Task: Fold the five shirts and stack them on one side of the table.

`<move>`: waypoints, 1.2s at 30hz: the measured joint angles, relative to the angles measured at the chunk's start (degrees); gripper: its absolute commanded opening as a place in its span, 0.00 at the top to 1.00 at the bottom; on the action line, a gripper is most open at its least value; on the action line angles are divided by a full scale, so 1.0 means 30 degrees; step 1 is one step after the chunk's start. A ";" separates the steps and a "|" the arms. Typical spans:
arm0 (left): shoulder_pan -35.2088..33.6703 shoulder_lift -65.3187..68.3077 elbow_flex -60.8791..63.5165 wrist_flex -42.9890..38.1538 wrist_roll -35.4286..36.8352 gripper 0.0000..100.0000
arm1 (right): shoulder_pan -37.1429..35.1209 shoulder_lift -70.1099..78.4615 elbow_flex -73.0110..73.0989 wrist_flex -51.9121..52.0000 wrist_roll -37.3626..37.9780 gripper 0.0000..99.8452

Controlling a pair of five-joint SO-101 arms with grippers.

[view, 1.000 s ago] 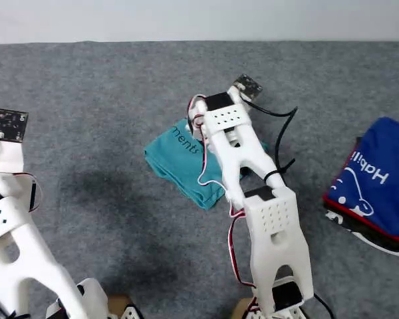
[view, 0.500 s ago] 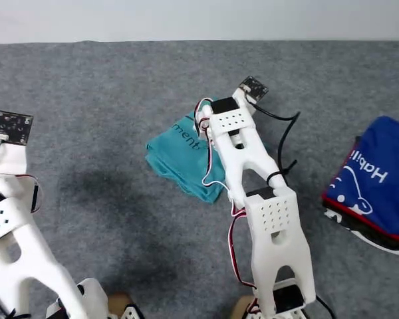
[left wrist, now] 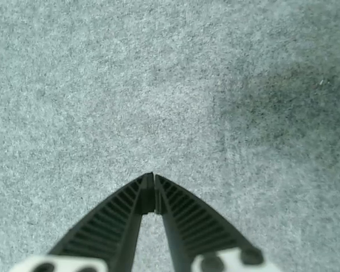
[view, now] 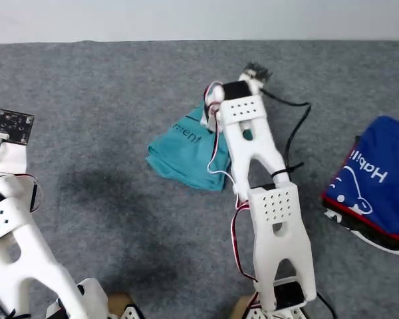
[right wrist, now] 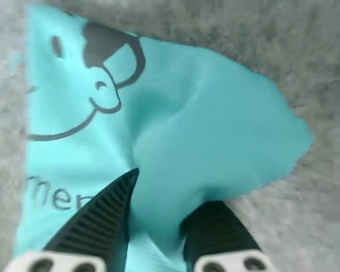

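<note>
Gripping a raised fold of the teal shirt, the right claw has both fingers closed on the cloth, which bunches up between them in the right wrist view. In the high view that shirt lies a little above the middle of the frame on the grey counter. It is roughly folded, and its right edge is lifted under the wrist of the right arm, which stretches from the bottom edge up toward the centre. Dark print, a cartoon figure and some letters, shows on the fabric.

The left claw is fully closed, tips touching and nothing between them, over bare grey counter. The left arm stands at the lower left of the high view, well apart from the teal shirt.

At the right edge of the high view a blue shirt with white print tops a pile, with red and dark layers showing beneath it.
</note>
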 measured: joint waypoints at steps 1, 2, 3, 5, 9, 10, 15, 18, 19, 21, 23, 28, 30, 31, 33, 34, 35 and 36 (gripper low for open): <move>0.0000 0.0000 0.0000 0.0000 0.0000 0.99 | 0.0147 0.0000 -0.0967 0.0879 0.0410 0.99; 0.0000 0.0000 0.0000 0.0000 0.0000 0.99 | 0.0293 0.0000 -0.1875 0.1407 0.0850 0.99; 0.0000 0.0000 0.0000 0.0000 0.0000 0.99 | 0.0498 0.0000 -0.2608 0.1582 0.1348 0.99; 0.0000 0.0000 0.0000 0.0000 0.0000 0.99 | 0.1026 -0.0059 -0.3370 0.1612 0.2374 0.99; 0.0000 0.0000 0.0000 0.0000 0.0000 0.99 | 0.2168 -0.0527 -0.3546 0.1612 0.4337 0.99; 0.0000 0.0000 0.0000 0.0000 0.0000 0.99 | 0.2403 -0.0791 -0.3546 0.1612 0.4777 0.99; 0.0000 0.0000 0.0000 0.0000 0.0000 0.99 | 0.3575 -0.3311 -0.1700 0.1612 0.7150 0.99; 0.0000 0.0000 0.0000 0.0000 0.0000 0.99 | 0.4366 -0.5304 0.0440 0.1612 0.8205 0.99; 0.0000 0.0000 0.0000 0.0000 0.0000 0.99 | 0.4630 -0.6095 0.1201 0.1612 0.8527 0.99; 0.0000 0.0000 0.0000 0.0000 0.0000 0.99 | 0.5128 -0.7707 0.2667 0.1641 0.9172 0.99; 0.0000 0.0000 0.0000 0.0000 0.0000 0.99 | 0.5597 -0.9231 0.3868 0.1641 0.9700 0.99; 0.0000 0.0000 0.0000 0.0000 0.0000 0.99 | 0.7092 -1.2103 0.5509 0.1641 1.1194 0.99; 0.0000 0.0000 0.0000 0.0000 0.0000 0.99 | 0.7766 -1.2689 0.5597 0.1641 1.1663 0.99; 0.0000 0.0000 0.0000 0.0000 0.0000 0.99 | 0.8117 -1.2864 0.5626 0.1641 1.1810 0.99; 0.0000 0.0000 0.0000 0.0000 0.0000 0.99 | 0.8879 -1.2952 0.5626 0.1641 1.1927 0.99; 0.0000 0.0000 0.0000 0.0000 0.0000 0.99 | 0.9260 -1.2952 0.5626 0.1641 1.1985 0.99; 0.0000 0.0000 0.0000 0.0000 0.0000 0.99 | 0.9670 -1.2952 0.5626 0.1641 1.2103 0.99; 0.0000 0.0000 0.0000 0.0000 0.0000 0.99 | 1.0051 -1.2952 0.5626 0.1641 1.2249 0.99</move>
